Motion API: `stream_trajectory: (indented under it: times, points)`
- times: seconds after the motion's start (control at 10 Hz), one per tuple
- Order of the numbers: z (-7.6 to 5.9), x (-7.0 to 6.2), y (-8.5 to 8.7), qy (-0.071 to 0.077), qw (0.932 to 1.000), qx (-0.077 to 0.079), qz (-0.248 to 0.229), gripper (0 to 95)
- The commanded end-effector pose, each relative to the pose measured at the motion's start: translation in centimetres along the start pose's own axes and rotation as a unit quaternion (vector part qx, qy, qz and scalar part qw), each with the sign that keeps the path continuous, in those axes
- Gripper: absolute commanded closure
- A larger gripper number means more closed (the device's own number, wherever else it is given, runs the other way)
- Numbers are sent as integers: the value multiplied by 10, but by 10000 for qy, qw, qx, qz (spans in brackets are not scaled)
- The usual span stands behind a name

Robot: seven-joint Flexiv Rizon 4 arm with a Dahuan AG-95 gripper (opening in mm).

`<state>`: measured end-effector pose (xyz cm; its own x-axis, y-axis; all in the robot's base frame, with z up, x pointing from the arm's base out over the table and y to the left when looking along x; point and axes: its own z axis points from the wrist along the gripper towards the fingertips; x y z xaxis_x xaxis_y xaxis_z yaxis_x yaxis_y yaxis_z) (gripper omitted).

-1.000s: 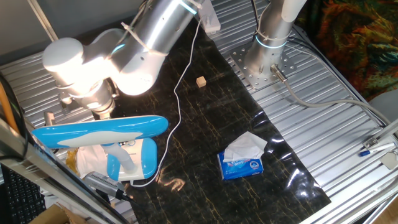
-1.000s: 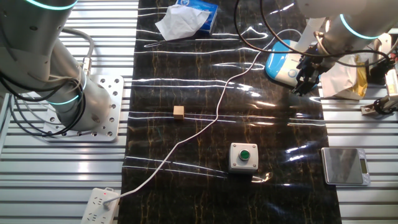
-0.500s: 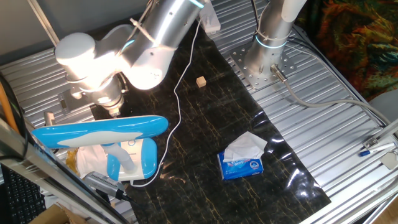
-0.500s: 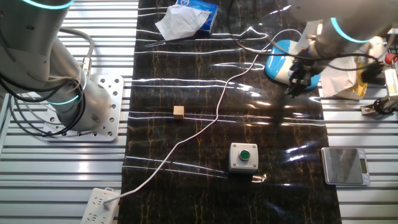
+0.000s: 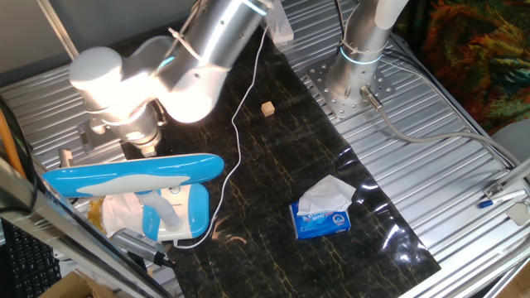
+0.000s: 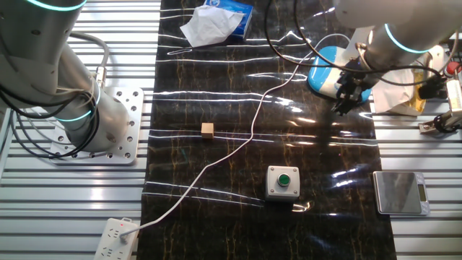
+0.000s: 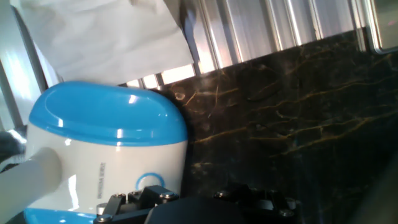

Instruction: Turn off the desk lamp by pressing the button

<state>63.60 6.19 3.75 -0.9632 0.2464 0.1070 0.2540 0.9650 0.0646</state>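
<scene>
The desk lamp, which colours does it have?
The desk lamp is sky-blue and white, clearest in one fixed view.

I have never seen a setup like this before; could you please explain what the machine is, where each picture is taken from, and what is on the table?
The machine is a single silver robot arm ending in a two-finger gripper. Two pictures come from fixed cameras looking at the table from different sides; the third comes from a camera on the hand, looking along the fingers.

On the dark marbled mat stands a glossy sky-blue and white folding desk lamp, with a thin white cord running to a white power strip. Also there: a small wooden cube, a grey box with a green push button, and a blue tissue pack. A flat grey scale lies beside the mat.

The gripper holds nothing; it hangs beside the lamp's rounded base. Its fingers are open.
</scene>
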Motion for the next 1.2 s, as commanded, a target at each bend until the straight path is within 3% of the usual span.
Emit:
stream_trajectory:
  times: [0.1,0.7,0.9,1.0,1.2]
  points:
    - [3,-1,0,14,10000,-43,-4,190]
    - [4,-10,4,-35,9999,-100,-8,190]
    - [10,-10,6,-37,10000,-87,-6,190]
    - [10,-9,6,29,10000,-77,-9,190]
    - [11,-9,6,-15,9999,-112,-9,190]
